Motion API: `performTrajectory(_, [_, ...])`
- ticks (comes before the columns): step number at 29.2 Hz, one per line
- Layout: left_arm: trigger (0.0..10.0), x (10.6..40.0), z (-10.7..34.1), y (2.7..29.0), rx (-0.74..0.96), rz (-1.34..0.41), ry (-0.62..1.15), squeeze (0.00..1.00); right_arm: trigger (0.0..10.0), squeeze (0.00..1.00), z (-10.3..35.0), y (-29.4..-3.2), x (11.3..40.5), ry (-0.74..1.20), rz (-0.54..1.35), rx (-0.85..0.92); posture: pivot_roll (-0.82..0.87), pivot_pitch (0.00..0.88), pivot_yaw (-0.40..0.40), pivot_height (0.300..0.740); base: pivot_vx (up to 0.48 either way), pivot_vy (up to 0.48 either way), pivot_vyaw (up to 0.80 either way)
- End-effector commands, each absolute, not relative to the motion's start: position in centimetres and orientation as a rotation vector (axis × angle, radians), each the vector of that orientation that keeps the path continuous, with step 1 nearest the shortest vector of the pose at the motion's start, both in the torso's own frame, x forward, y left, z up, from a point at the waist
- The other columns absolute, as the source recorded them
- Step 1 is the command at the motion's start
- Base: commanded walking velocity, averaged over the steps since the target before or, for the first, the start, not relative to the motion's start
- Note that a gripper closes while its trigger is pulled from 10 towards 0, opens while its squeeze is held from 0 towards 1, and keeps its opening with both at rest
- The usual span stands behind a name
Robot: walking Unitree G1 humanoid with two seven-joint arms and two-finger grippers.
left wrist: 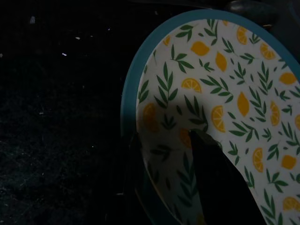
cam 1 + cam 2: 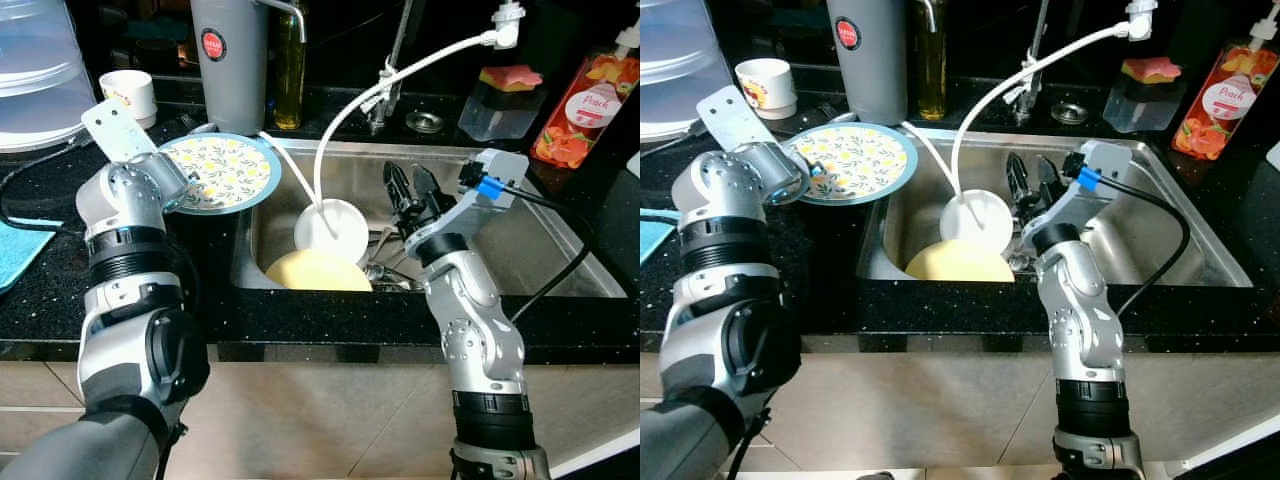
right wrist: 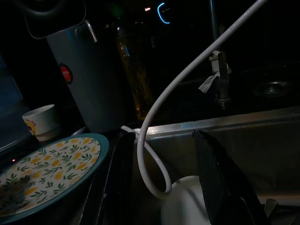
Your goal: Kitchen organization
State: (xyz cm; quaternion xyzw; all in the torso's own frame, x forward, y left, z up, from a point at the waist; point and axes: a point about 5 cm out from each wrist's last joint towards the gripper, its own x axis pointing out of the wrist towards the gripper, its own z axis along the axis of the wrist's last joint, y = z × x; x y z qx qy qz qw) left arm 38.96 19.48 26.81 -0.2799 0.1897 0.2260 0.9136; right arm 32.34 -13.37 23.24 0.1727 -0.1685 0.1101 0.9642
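Left eye view is showing the black speckled stone tabletop (image 2: pixel 40 300) running around a stainless steel sink (image 2: pixel 560 255), with the round lemon-patterned plate with a teal rim (image 2: pixel 225 170) sitting at the sink's left edge, part of it seeming to hang over the basin. The left gripper (image 2: pixel 180 185) is pinching that plate at its near-left rim; in the left wrist view one black finger (image 1: pixel 220 183) is lying across the patterned face while the other is tucking under the rim, so the jaws are closing narrowly on the plate.

The plate is looking rigid, glazed and breakable, likely slick if wet, and moderately light; I judge a rim pinch workable, though a deeper bite would be steadying it better against tilting.

Inside the sink, a pale yellow domed dish (image 2: pixel 318 270) is lying at the front wall, with a white round bowl (image 2: pixel 332 230) just behind it. A white flexible hose (image 2: pixel 400 75) is looping down to the bowl. The right gripper (image 2: pixel 410 195) is hovering over the sink's middle, jaws standing apart and empty.
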Motion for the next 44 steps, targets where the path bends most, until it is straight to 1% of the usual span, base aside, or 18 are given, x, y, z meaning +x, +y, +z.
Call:
performTrajectory(1, [10.0,39.0,26.6,19.5,-0.595,0.475,0.418,0.0,10.0,0.0,23.2,-13.7,32.1,-0.349,0.209,0.356,0.32,0.0,-0.009,0.74,0.0,0.0,0.0])
performTrajectory(6, [10.0,39.2,26.1,19.3,-0.604,0.466,0.449,0.0,10.0,0.0,23.2,-13.6,32.1,-0.349,0.21,0.356,0.32,0.0,-0.009,0.74,0.0,0.0,0.0])
performTrajectory(16, [9.9,39.4,25.3,18.5,-0.664,0.391,0.528,0.0,10.0,0.0,23.3,-13.6,32.1,-0.352,0.207,0.36,0.33,0.0,-0.003,0.74,0.0,0.0,0.0])
performTrajectory(18, [8.5,39.4,25.3,18.5,-0.669,0.386,0.53,0.0,10.0,0.0,23.3,-13.6,32.1,-0.352,0.207,0.36,0.33,0.0,-0.004,0.74,0.0,0.0,0.0])
performTrajectory(20, [8.5,39.4,25.3,18.5,-0.67,0.387,0.53,0.0,10.0,0.0,23.3,-13.6,32.1,-0.352,0.208,0.36,0.33,0.0,-0.004,0.74,0.0,0.0,0.0])
performTrajectory(21, [7.2,39.4,25.3,18.6,-0.664,0.394,0.528,0.0,10.0,0.0,23.3,-13.6,32.1,-0.352,0.208,0.361,0.33,0.0,-0.004,0.74,0.0,0.0,0.0])
performTrajectory(22, [7.2,39.4,25.3,18.6,-0.664,0.394,0.528,0.0,10.0,0.0,23.3,-13.6,32.1,-0.352,0.208,0.361,0.33,0.0,-0.004,0.74,0.0,0.0,0.0])
performTrajectory(23, [9.5,39.5,25.3,18.6,-0.656,0.405,0.524,0.0,10.0,0.0,23.3,-13.6,32.1,-0.352,0.208,0.362,0.33,0.0,-0.005,0.74,0.0,0.0,0.0])
performTrajectory(24, [9.5,39.5,25.4,18.7,-0.654,0.408,0.522,0.0,10.0,0.0,23.3,-13.6,32.1,-0.352,0.208,0.362,0.33,0.0,-0.005,0.74,0.0,0.0,0.0])
performTrajectory(25, [10.0,39.4,25.3,18.7,-0.651,0.412,0.525,0.0,10.0,0.0,23.3,-13.6,32.1,-0.352,0.208,0.363,0.33,0.0,-0.005,0.74,0.0,0.0,0.0])
performTrajectory(32, [10.0,39.5,25.2,18.8,-0.601,0.429,0.522,0.0,10.0,0.0,23.3,-13.6,32.2,-0.352,0.208,0.363,0.33,0.0,-0.007,0.74,0.0,0.0,0.0])
performTrajectory(36, [10.0,39.3,25.2,19.5,-0.483,0.528,0.475,0.0,10.0,0.0,23.4,-13.7,32.2,-0.355,0.209,0.362,0.32,0.0,-0.011,0.74,0.0,0.0,0.0])
performTrajectory(40, [10.0,39.2,24.8,19.7,-0.498,0.564,0.496,0.0,10.0,0.0,23.5,-13.7,32.3,-0.356,0.212,0.359,0.32,0.0,-0.014,0.74,0.0,0.0,0.0])
performTrajectory(44, [10.0,39.3,24.4,19.6,-0.52,0.543,0.531,0.0,10.0,0.0,23.6,-13.9,32.4,-0.36,0.214,0.353,0.33,0.0,-0.007,0.74,0.0,0.0,0.0])
